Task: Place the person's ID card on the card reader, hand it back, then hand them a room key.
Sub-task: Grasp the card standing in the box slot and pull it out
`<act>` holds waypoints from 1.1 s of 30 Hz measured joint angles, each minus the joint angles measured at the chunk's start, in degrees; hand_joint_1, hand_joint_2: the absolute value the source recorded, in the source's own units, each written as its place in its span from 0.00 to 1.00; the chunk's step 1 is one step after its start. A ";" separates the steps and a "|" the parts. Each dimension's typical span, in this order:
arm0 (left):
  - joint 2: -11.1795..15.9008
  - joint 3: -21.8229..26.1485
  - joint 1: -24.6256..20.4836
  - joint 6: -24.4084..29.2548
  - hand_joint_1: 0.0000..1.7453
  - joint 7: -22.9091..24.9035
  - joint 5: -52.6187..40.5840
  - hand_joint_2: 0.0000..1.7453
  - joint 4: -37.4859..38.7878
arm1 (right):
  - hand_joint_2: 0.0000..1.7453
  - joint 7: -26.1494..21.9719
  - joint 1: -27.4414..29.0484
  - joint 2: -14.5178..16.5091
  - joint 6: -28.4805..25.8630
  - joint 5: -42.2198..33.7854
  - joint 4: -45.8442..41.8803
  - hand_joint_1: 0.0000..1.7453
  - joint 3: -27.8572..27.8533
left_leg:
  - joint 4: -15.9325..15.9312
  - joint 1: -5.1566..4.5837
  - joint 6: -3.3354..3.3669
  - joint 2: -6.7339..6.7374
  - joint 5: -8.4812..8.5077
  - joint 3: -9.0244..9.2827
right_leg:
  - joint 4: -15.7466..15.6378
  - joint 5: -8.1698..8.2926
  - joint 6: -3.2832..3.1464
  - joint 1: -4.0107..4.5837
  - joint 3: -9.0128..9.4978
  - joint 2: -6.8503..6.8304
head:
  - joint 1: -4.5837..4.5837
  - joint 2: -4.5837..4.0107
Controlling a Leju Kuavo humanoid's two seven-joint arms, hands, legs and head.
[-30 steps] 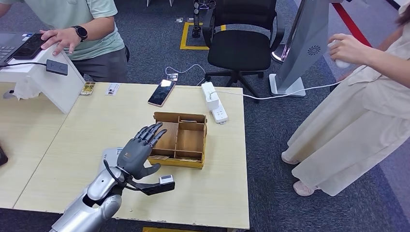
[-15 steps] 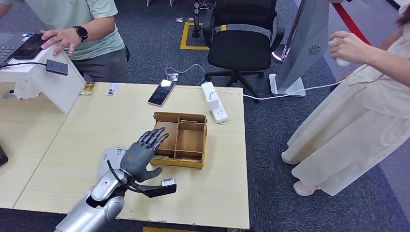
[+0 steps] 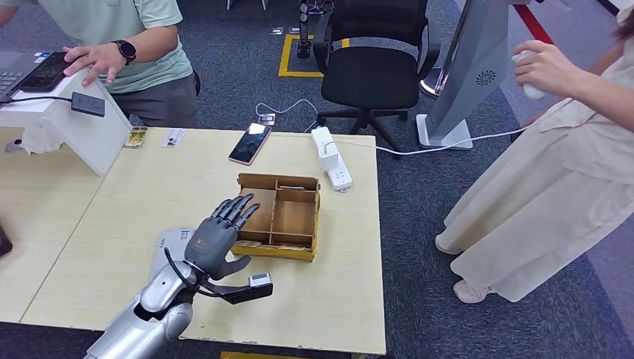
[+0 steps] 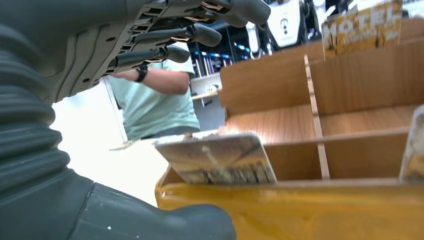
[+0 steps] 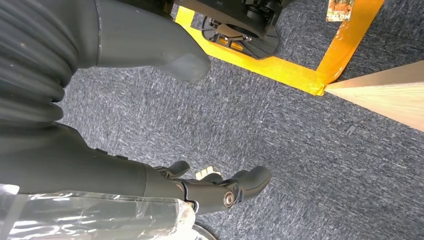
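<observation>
in the lower left of the head frame the left hand (image 3: pixel 217 238) is hovering beside the near left corner of the wooden box (image 3: pixel 278 216), fingers spread and holding nothing. compared with a second ago it is sitting slightly lower and nearer the robot, so more of the card reader (image 3: pixel 166 247) under its wrist is showing; over the last half second it has barely shifted. that looks like a pause or a small re-aim, not a grasp.

the room key cards (image 4: pixel 216 159) are standing in the near left slot of the box, leaning on the front wall, and the left wrist view is showing one close ahead of the thumb (image 4: pixel 150 217), untouched. no id card is plainly visible on the reader or in a hand, so the reading and handing back are probably finished and the key pickup is the step in hand.

the right hand (image 5: pixel 200 186) is hanging over the carpet, fingers loosely curled, holding nothing.

at the right edge of the head frame the person in the beige dress (image 3: pixel 553 172) is lifting their hand (image 3: pixel 540 67) a little higher, holding something small and white.
</observation>
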 joint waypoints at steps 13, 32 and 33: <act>-0.01 0.00 0.00 1.87 0.00 -0.01 -0.65 1.00 -0.03 | 1.00 -0.08 0.00 -0.01 -0.08 -0.37 0.00 0.00 0.39 | 0.00 0.00 0.00 0.00 0.00 0.00 | 0.00 0.00 0.00 0.00 0.00 0.00 | -0.01 0.01; 0.14 -0.01 -0.27 -0.89 0.02 -0.15 -1.35 1.00 0.91 | 1.00 -0.11 -0.01 -0.02 -0.24 -1.44 0.00 0.00 1.10 | 0.00 0.00 0.00 0.00 0.00 0.00 | 0.00 0.00 0.00 0.00 0.00 0.00 | 0.01 0.00; 0.14 -0.02 -0.32 -1.19 0.02 -0.16 -1.41 1.00 1.02 | 1.00 -0.13 -0.02 -0.02 -0.23 -1.48 -0.01 0.00 1.13 | 0.00 0.00 0.00 0.00 0.00 0.00 | 0.00 0.00 0.00 0.00 0.00 0.00 | 0.01 0.00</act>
